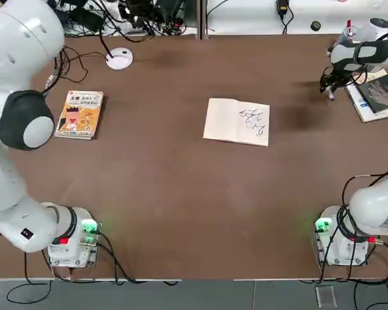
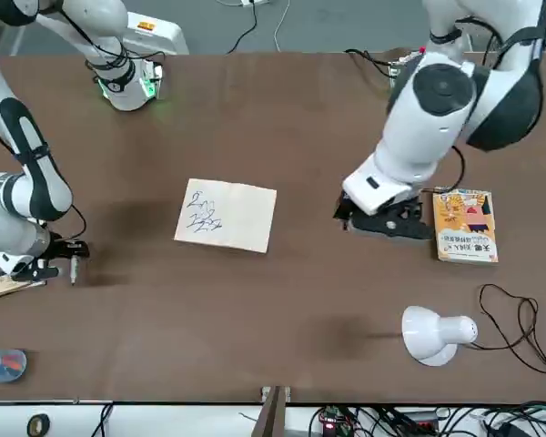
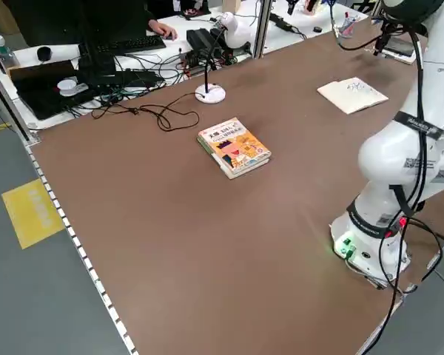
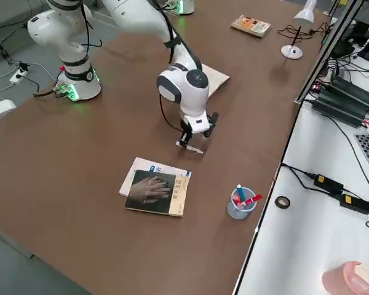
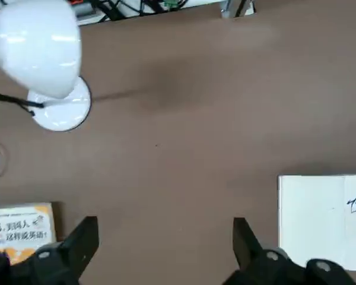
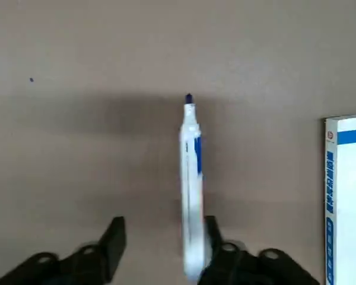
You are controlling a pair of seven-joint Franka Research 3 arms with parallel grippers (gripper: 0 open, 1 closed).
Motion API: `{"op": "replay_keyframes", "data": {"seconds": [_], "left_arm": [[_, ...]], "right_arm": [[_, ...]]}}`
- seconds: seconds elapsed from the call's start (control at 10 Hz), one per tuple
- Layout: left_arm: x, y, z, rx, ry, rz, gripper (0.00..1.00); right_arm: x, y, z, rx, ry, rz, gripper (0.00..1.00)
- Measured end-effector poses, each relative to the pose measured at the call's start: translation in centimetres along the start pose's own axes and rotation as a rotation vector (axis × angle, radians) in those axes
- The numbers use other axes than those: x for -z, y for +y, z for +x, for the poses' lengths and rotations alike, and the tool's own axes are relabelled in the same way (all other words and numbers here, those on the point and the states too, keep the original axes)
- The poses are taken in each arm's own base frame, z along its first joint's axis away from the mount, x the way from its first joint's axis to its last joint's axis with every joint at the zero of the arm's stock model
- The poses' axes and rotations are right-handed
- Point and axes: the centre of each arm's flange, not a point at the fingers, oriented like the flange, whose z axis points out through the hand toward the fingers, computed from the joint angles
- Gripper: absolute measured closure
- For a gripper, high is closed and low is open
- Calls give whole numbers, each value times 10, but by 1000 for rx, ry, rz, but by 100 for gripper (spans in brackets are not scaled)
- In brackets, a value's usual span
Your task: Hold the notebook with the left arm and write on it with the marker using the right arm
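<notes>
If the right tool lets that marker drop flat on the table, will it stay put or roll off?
The marker looks round and smooth, with no clip showing, so it would probably roll on the flat brown table. It looks thin and light, so a small nudge may send it off. The right tool has its jaws apart, with the marker against one finger, so it may slip.

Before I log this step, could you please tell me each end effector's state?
Left end effector: open, empty, beside the notebook.
Right end effector: open, marker released between its fingers.
</notes>
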Motion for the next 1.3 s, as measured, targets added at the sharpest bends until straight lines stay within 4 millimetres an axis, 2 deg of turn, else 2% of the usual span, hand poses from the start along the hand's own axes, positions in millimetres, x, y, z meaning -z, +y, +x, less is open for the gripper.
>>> {"op": "replay_keyframes", "data": {"seconds": [0.1, 0.3, 0.8, 1.0, 1.3], "left_arm": [[4, -21, 2, 13, -13, 3, 0], [10, -63, 4, 50, -56, 15, 0], [16, -170, 4, 56, -128, -3, 0], [18, -209, 2, 85, -129, -23, 0], [22, -239, -7, 117, -135, -38, 0]], "right_arm": [[0, 2, 0, -3, 0, 0, 23], [0, 4, -1, -7, 0, 0, 7], [1, 3, 0, -6, 1, 1, 8], [7, -3, 4, -5, 13, -2, 9], [36, -38, 15, -74, 37, -7, 7]]}}
